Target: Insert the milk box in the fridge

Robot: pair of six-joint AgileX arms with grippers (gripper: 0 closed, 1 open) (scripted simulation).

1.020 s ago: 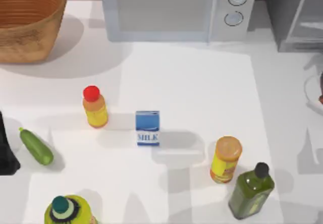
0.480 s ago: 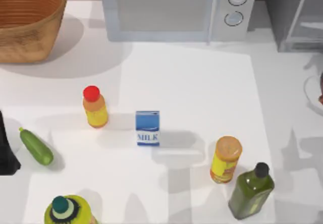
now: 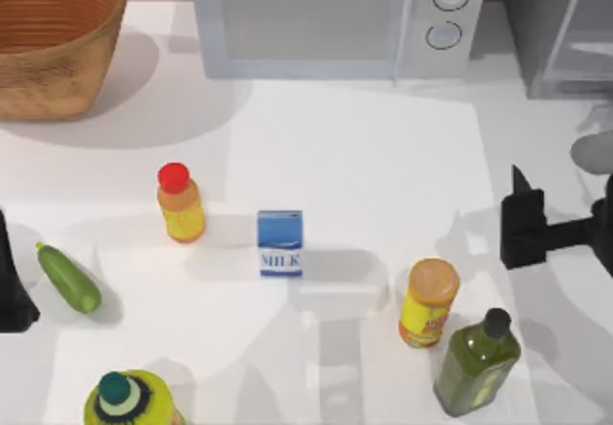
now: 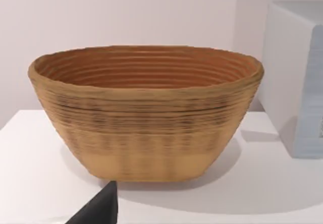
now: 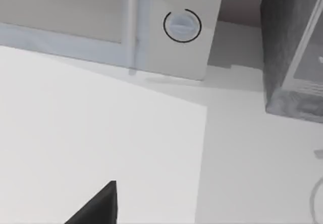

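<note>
The milk box stands upright near the middle of the white table, blue on top with "MILK" printed on its white front. The fridge, dark grey with a pale framed door, stands at the far right corner and appears again in the right wrist view as the fridge. My right gripper hangs over the table's right side, well to the right of the milk box and nearer than the fridge. My left arm stays parked at the left edge.
A white microwave stands at the back, left of the fridge. A woven basket sits at the back left. A red-capped bottle, cucumber, yellow can, green bottle and a green-capped bottle surround the milk box.
My right gripper has come into the top view from the right edge, moving left. The milk box and the other things have not moved.
</note>
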